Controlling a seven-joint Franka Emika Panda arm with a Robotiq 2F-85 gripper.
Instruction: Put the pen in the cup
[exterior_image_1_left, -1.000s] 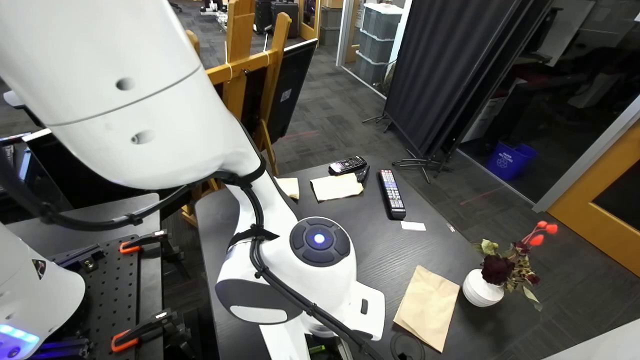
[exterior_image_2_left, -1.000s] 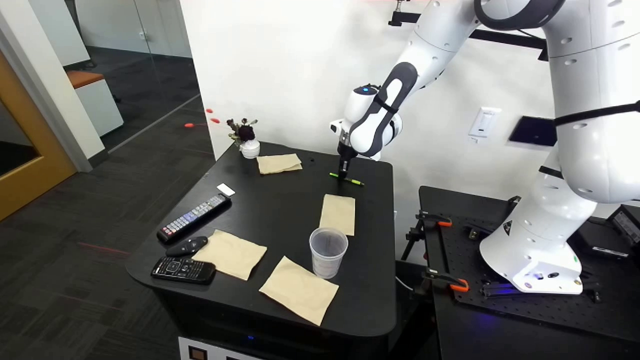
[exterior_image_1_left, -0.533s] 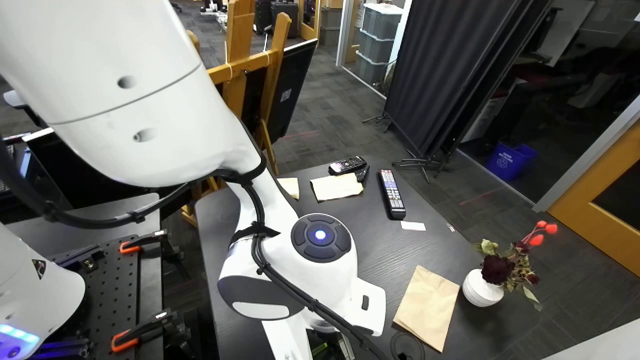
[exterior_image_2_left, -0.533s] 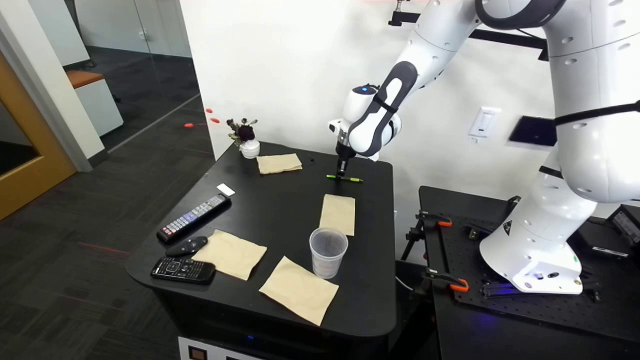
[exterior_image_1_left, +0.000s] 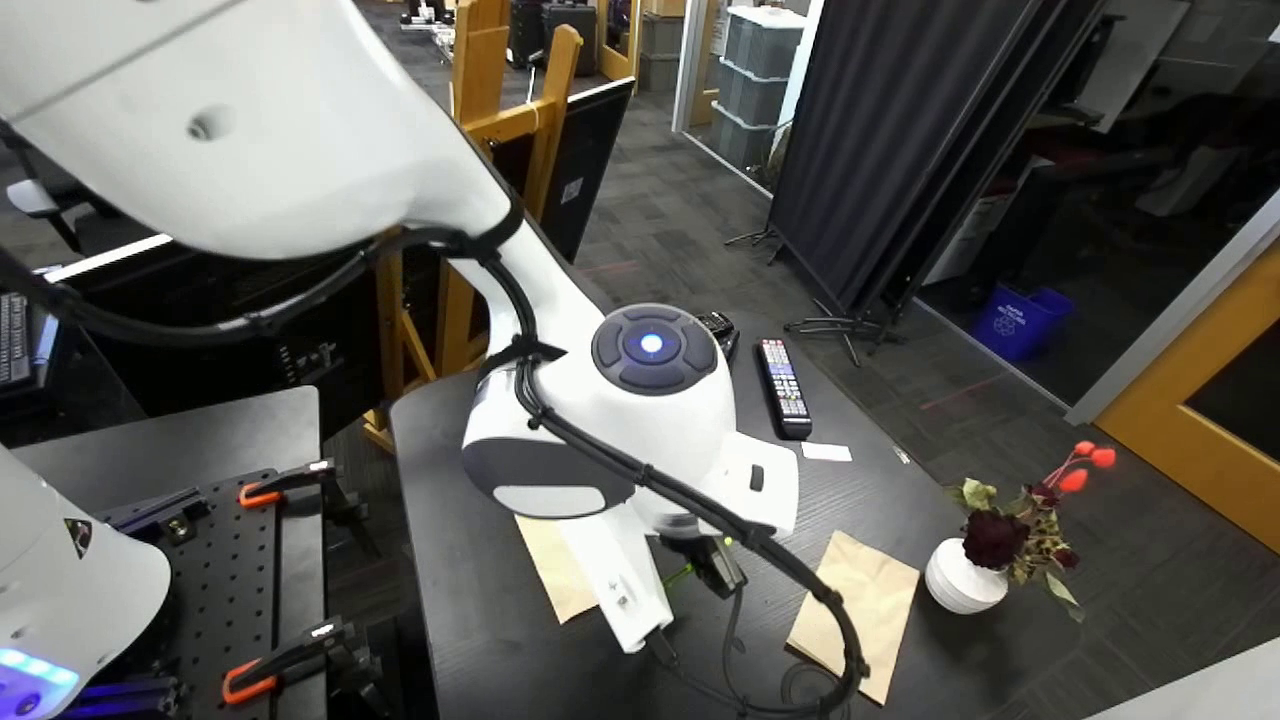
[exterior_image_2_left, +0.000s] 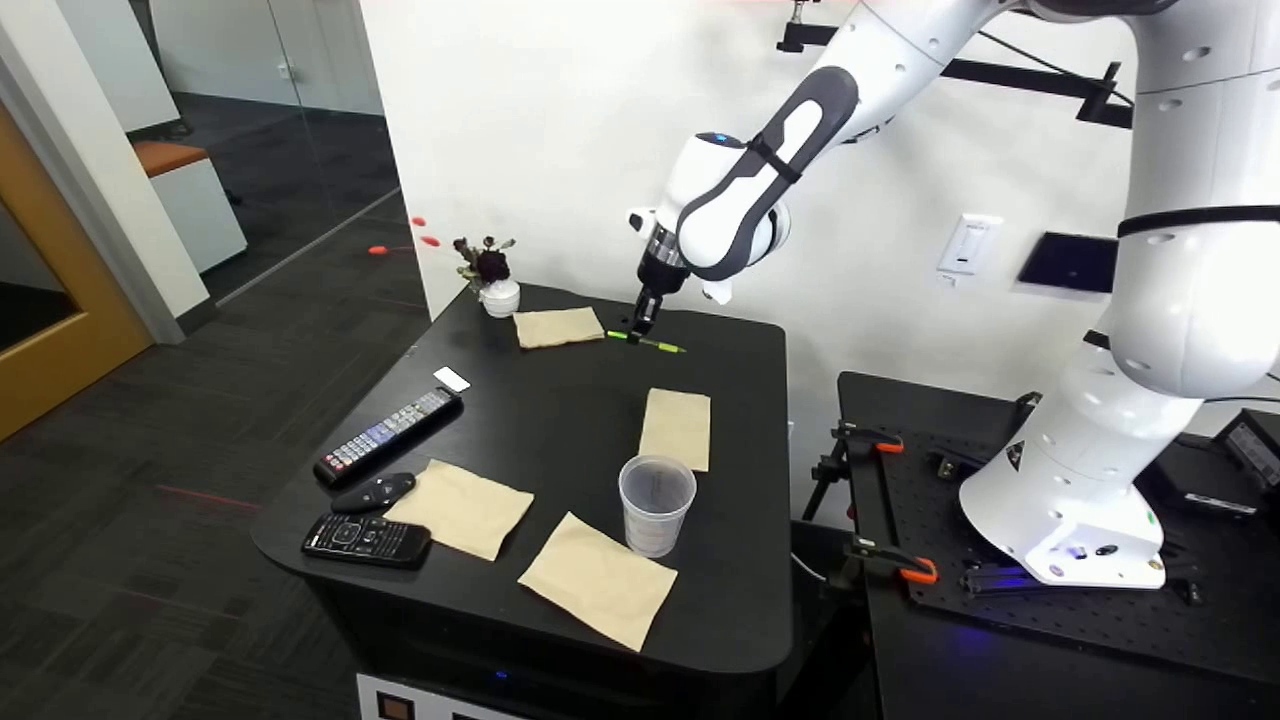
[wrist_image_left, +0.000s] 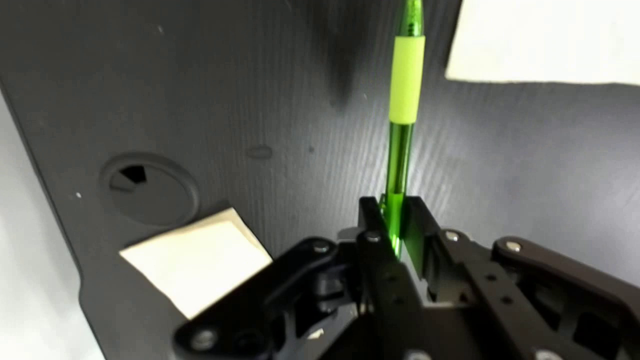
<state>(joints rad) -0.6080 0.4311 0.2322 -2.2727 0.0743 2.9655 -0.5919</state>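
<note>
- Grasping confirmed, wrist view: gripper (wrist_image_left: 392, 207) with jaws clenched on the green pen (wrist_image_left: 400, 140), off its middle.
- Pen is outside the cup (exterior_image_2_left: 655, 510), well apart from it; it is lifted off the table (exterior_image_2_left: 560, 420).
- Surface: black, rounded corners, faint grain. Four tan papers (exterior_image_2_left: 598, 580) lie on it; cup stands upright between two of them.
- Wrist view shows a round dark cover (wrist_image_left: 155, 197) in the table, near one paper.
- White vase (exterior_image_1_left: 962, 580) with dark and red flowers (exterior_image_1_left: 995, 540) at a table corner, in both exterior views.
- Three black remotes (exterior_image_2_left: 388, 437) along the side away from the robot base (exterior_image_2_left: 1065, 530); white card (exterior_image_2_left: 452, 380) just beside the longest.
- Room: white wall (exterior_image_2_left: 560, 130) near the table; dark carpet (exterior_image_2_left: 130, 480) beyond the remotes.
- In an exterior view: dark pleated screen (exterior_image_1_left: 880, 150), wooden easel (exterior_image_1_left: 550, 130) with black board (exterior_image_1_left: 590, 150), blue bin (exterior_image_1_left: 1020, 322), stacked gray boxes (exterior_image_1_left: 755, 100).
</note>
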